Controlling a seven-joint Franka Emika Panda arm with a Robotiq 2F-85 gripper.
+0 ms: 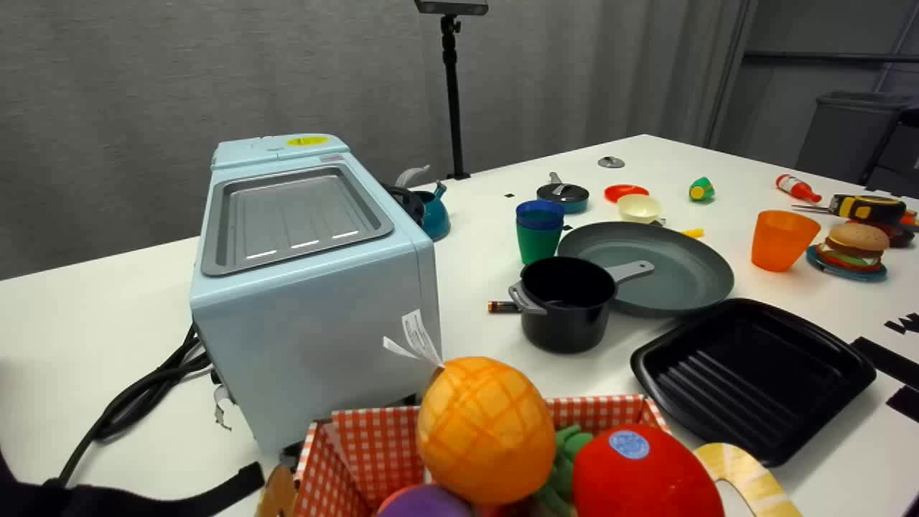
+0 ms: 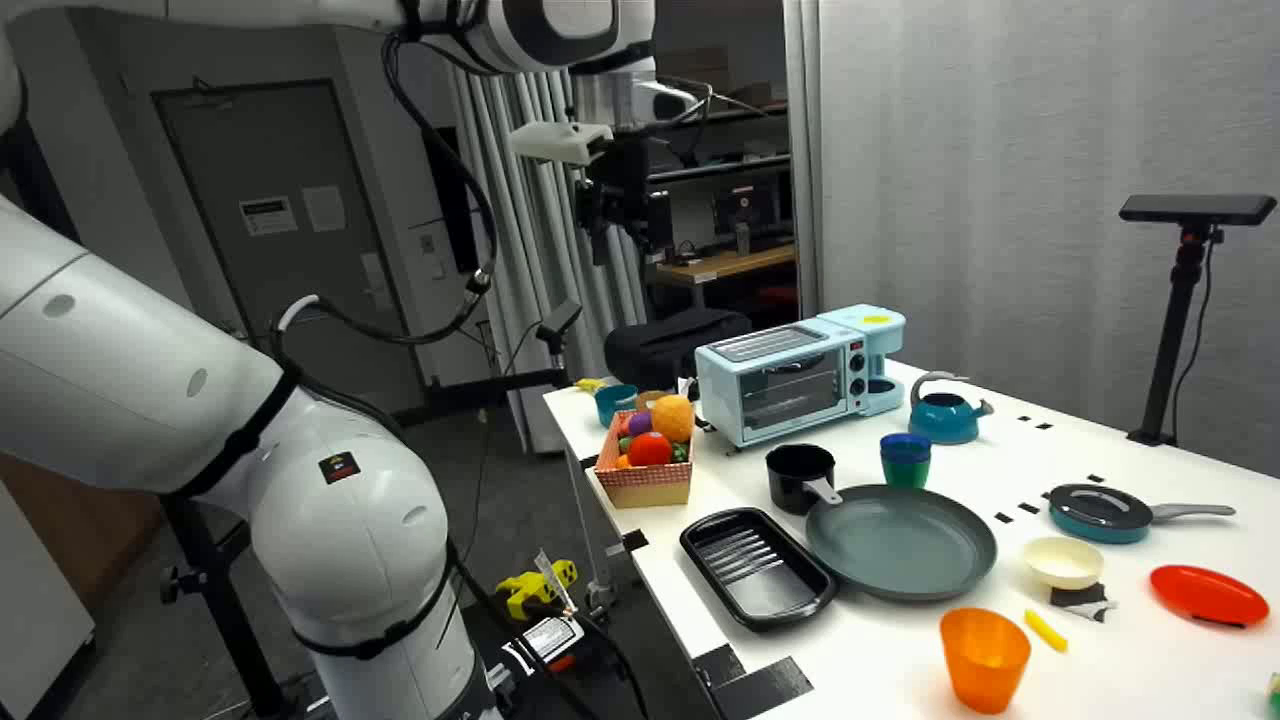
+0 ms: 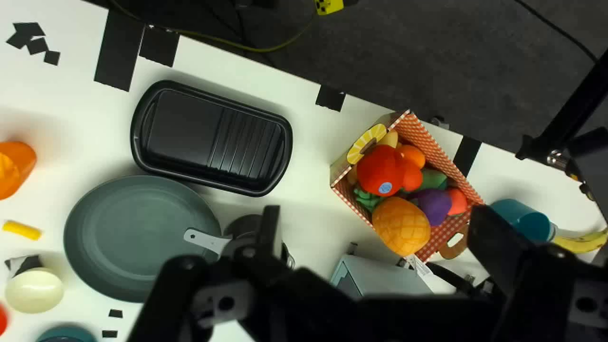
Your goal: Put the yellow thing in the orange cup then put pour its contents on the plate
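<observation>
On the white table point(image 2: 870, 655), the small yellow stick point(image 3: 22, 230) lies flat, just beside the orange cup point(image 2: 984, 655) but apart from it. It is far from my claw point(image 3: 377, 221): in the wrist view it shows near the left edge, while my two fingers point(image 3: 270, 232) come in from the bottom. In an exterior view my white arm point(image 2: 340, 520) holds the claw high above the table. The claw is spread wide, with a large gap between the fingers; through this gap I see the basket point(image 2: 645, 492) of toy fruit point(image 3: 401, 225), much lower down.

The orange cup stands upright, its mouth up. Seen from my wrist, the yellow stick lies between this cup and a cream bowl point(image 3: 34, 290). Near to these, the large grey plate point(image 3: 135, 237) lies flat. A black pot point(image 2: 790, 492) stands close to the plate, and its handle reaches over the rim. Just beside the plate is also the black tray point(image 2: 755, 585). Farther away stands the light-blue oven point(image 2: 790, 385), near the basket.
</observation>
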